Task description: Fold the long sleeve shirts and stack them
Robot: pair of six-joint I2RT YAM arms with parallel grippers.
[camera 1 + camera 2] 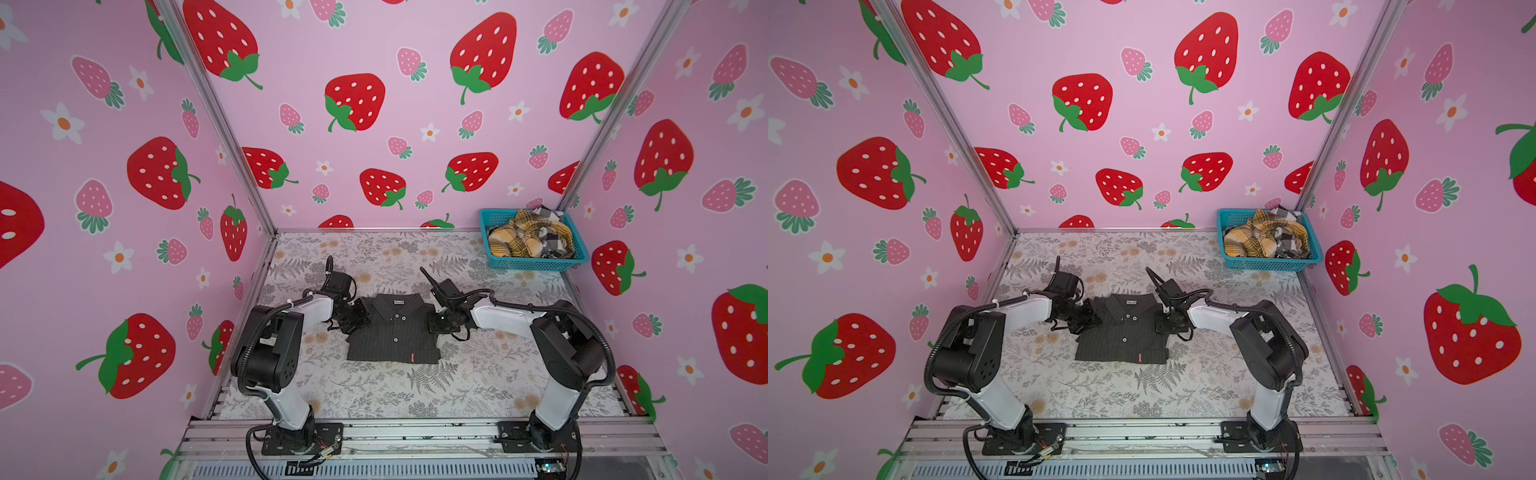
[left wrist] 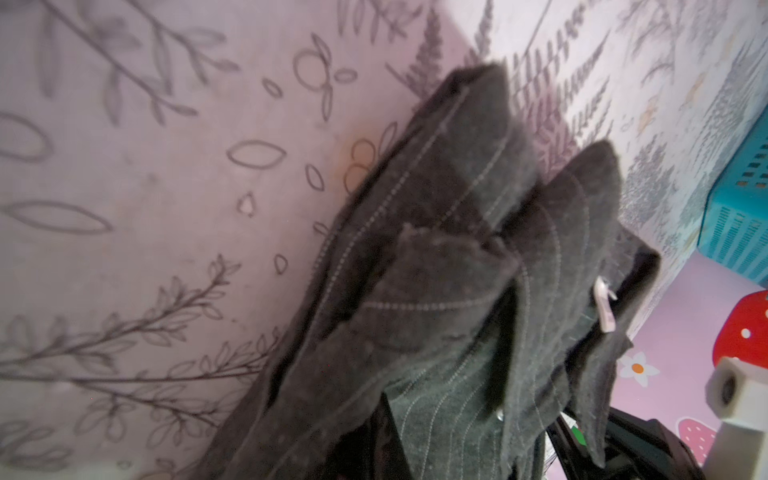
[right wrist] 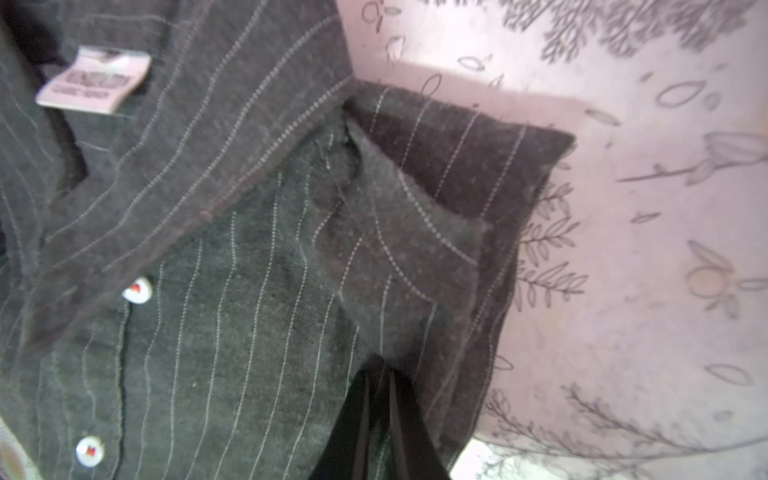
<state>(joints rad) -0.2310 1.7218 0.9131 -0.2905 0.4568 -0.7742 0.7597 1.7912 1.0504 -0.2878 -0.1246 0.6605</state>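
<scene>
Stereo head: high over worktop (image 1: 374, 395) front edge, tilted down toward back wall (image 1: 395, 50); both top views nearly equal, whole scene, distant. Left wrist camera: very close on charcoal shirt (image 2: 436, 291) side, looking across worktop toward teal basket (image 2: 739, 208) at far corner. Right wrist camera: equally close, on shirt's collar and button front. All four share shirt and floral worktop; basket in both top views too.

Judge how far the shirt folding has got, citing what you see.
Done: the charcoal shirt lies folded on the table. In hand: the left gripper is shut on one side, the right gripper at the other. Left: the plaid shirt and check shirt sit crumpled in the basket; no stack yet.
</scene>
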